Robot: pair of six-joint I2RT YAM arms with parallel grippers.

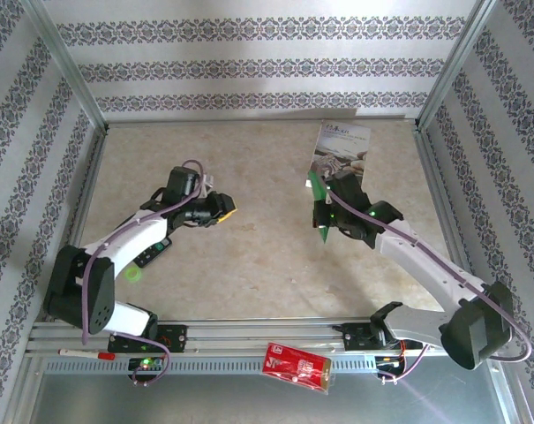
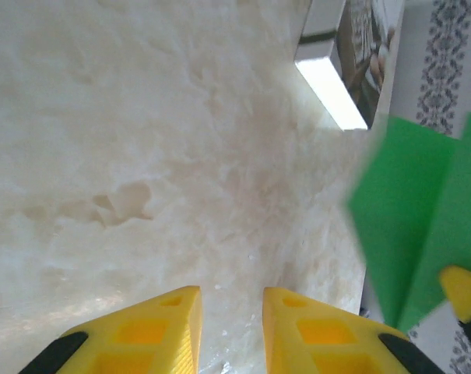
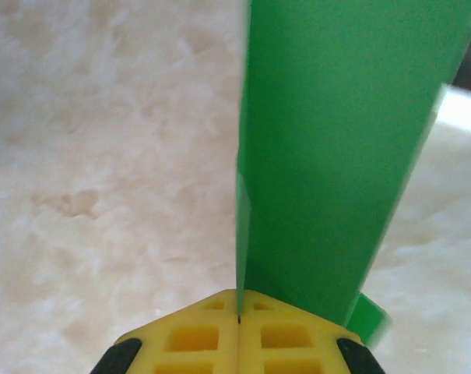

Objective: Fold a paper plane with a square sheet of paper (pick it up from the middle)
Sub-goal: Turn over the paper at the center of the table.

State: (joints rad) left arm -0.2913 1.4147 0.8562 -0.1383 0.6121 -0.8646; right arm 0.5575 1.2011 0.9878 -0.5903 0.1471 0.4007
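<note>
One hold only: right gripper [image 3: 239,315], clamped on plane [image 3: 336,140], should grip firmly; left gripper [image 2: 231,327], fingers apart, should approach squarely.

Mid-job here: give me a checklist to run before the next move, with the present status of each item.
1. Right pincer grips the folded green paper: ok, jaws closed on its edge.
2. Left pincer free to help: ok, open, nothing between its fingers, bare table below.
3. Paper within the left wrist camera's sight: ok, at its right edge.
4. Paper apart from the printed booklet: cannot tell, they overlap in the top view.
5. Red packet out of the way: ok, on the front rail by the arm bases.
6. All folds finished: cannot tell.
</note>
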